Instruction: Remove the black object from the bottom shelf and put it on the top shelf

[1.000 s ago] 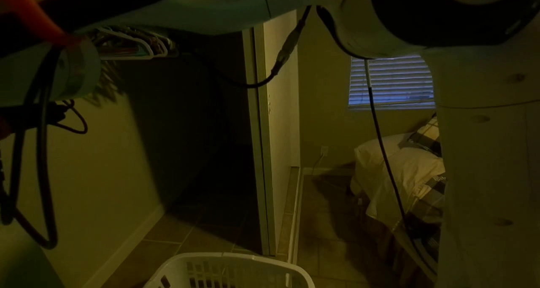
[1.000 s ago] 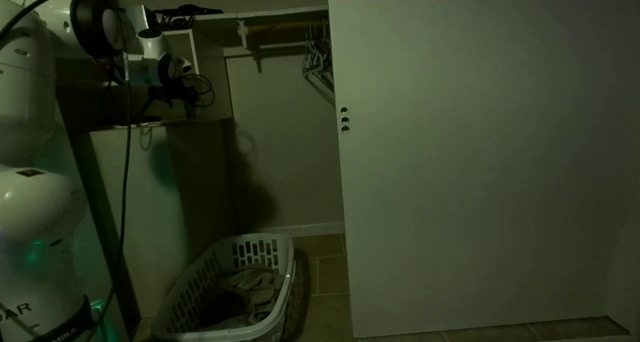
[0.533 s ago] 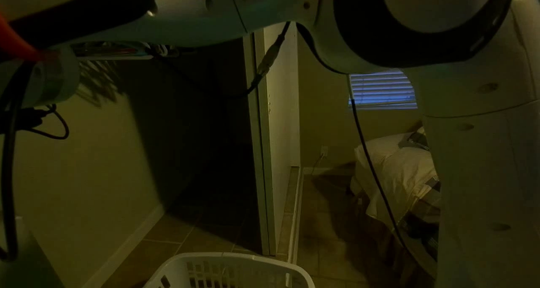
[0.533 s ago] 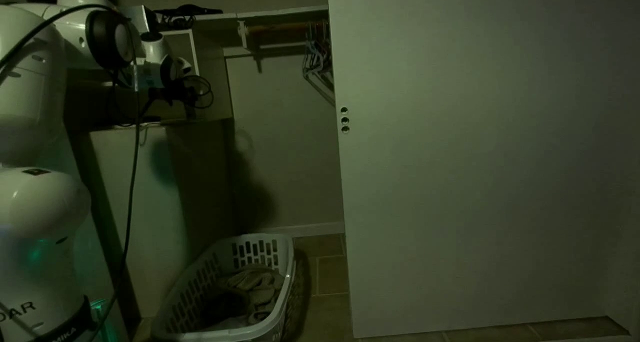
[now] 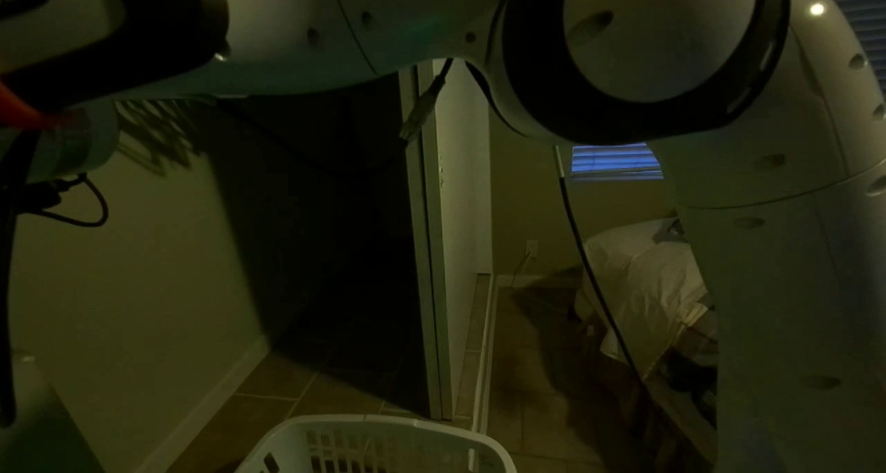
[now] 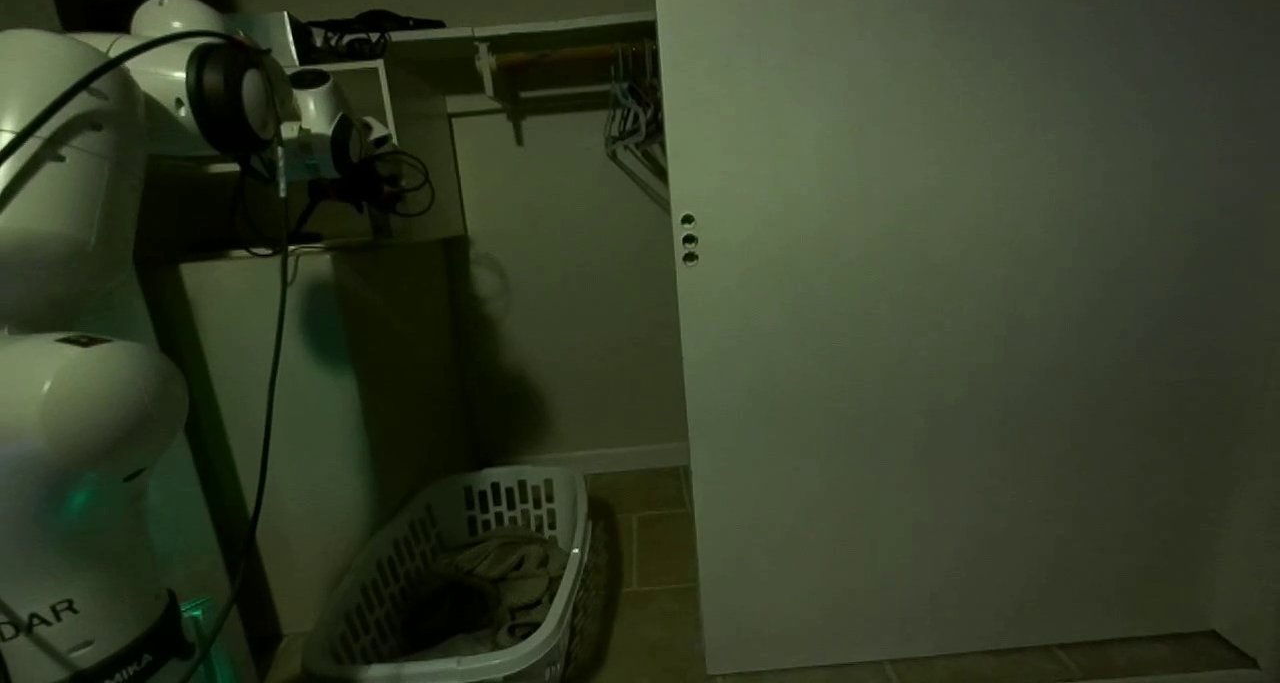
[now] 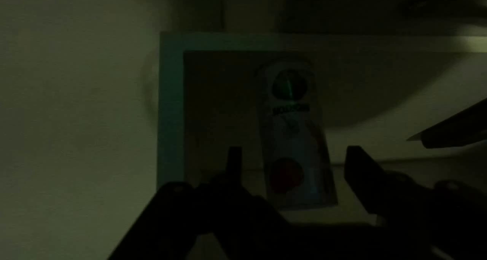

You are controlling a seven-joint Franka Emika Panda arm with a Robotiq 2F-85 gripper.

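Shelf edges (image 7: 171, 107) frame a dim compartment in the wrist view. A printed can (image 7: 293, 138) with a red spot shows inside it. My gripper (image 7: 294, 149) is open around the can's image, with a gap on each side and no contact visible. At the right edge a dark pointed thing (image 7: 460, 126) reaches in; I cannot tell whether it is the black object. In an exterior view the hand is a dark shape before the bottom shelf (image 6: 350, 247), where a small dark flat thing (image 6: 306, 237) lies. Above runs the top shelf (image 6: 540, 26).
Black tangled items (image 6: 370, 25) lie on the top shelf. Hangers (image 6: 632, 128) hang beside a white sliding door (image 6: 960, 313). On the floor stands a laundry basket (image 6: 562, 593) with cloth inside. A loose cable (image 6: 271, 393) dangles from the arm.
In both exterior views the arm's upper links have moved lower. They shifted right in the view with the shelves and left in the view with the bed. The hand has moved little.
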